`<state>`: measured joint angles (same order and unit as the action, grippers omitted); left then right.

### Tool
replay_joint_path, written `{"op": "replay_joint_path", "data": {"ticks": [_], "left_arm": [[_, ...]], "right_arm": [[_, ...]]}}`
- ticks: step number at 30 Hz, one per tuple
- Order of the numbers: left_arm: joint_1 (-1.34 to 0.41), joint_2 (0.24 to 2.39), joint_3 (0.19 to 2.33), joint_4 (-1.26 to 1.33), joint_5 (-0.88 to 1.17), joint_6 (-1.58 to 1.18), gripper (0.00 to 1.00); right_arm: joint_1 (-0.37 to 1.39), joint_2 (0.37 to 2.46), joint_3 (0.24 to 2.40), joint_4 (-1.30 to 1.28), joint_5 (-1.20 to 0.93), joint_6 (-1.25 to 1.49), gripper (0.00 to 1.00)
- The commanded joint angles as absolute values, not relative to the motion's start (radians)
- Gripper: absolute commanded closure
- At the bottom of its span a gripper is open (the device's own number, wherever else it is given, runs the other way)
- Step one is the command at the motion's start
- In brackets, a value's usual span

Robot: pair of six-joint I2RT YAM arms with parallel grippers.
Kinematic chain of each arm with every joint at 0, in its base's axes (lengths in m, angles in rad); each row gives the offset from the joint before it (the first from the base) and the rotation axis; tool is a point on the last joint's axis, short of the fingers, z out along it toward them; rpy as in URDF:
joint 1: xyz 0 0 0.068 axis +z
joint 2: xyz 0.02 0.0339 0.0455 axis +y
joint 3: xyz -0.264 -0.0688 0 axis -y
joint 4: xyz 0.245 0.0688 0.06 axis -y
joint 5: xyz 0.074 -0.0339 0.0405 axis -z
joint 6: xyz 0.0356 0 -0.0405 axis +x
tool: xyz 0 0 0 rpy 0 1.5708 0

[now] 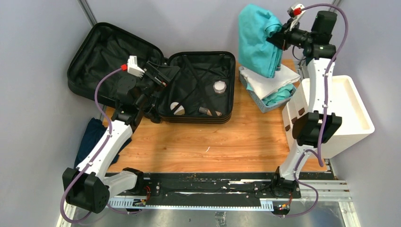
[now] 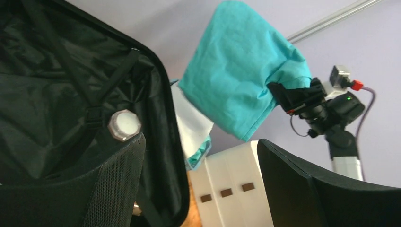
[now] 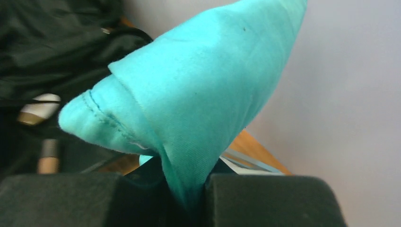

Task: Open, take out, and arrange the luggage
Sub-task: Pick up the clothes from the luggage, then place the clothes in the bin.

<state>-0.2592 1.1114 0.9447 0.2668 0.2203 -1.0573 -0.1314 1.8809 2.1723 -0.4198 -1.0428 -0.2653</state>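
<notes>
The luggage point(image 1: 108, 54) lies open; the right tool's point(image 1: 275, 40) thin pinch on the teal garment point(image 1: 253, 38) may slip, while the left tool point(image 1: 161, 78) gapes empty.

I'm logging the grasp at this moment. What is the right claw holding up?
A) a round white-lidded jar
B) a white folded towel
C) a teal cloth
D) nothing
C: the right claw is pinched on a fold of the teal cloth, which hangs from it in the air.
</notes>
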Motion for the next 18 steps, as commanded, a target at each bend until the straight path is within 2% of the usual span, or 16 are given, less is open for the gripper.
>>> {"op": "replay_joint_path", "data": {"ticks": [1,10,14,18], "left_arm": [[-0.247,1.080,0.918,0.286,0.214,-0.978,0.12],[-0.239,1.092,0.924,0.285,0.234,-0.969,0.11],[-0.238,1.083,0.914,0.285,0.226,-0.968,0.11],[-0.237,1.088,0.910,0.285,0.228,-0.968,0.11]], "right_arm": [[-0.155,1.848,2.246,-0.495,-0.852,-0.624,1.00],[-0.164,1.987,2.316,-0.449,-0.494,-0.996,1.00],[-0.164,1.980,2.222,-0.440,-0.462,-1.190,1.00],[-0.164,1.911,2.015,-0.419,-0.486,-1.357,1.00]]}}
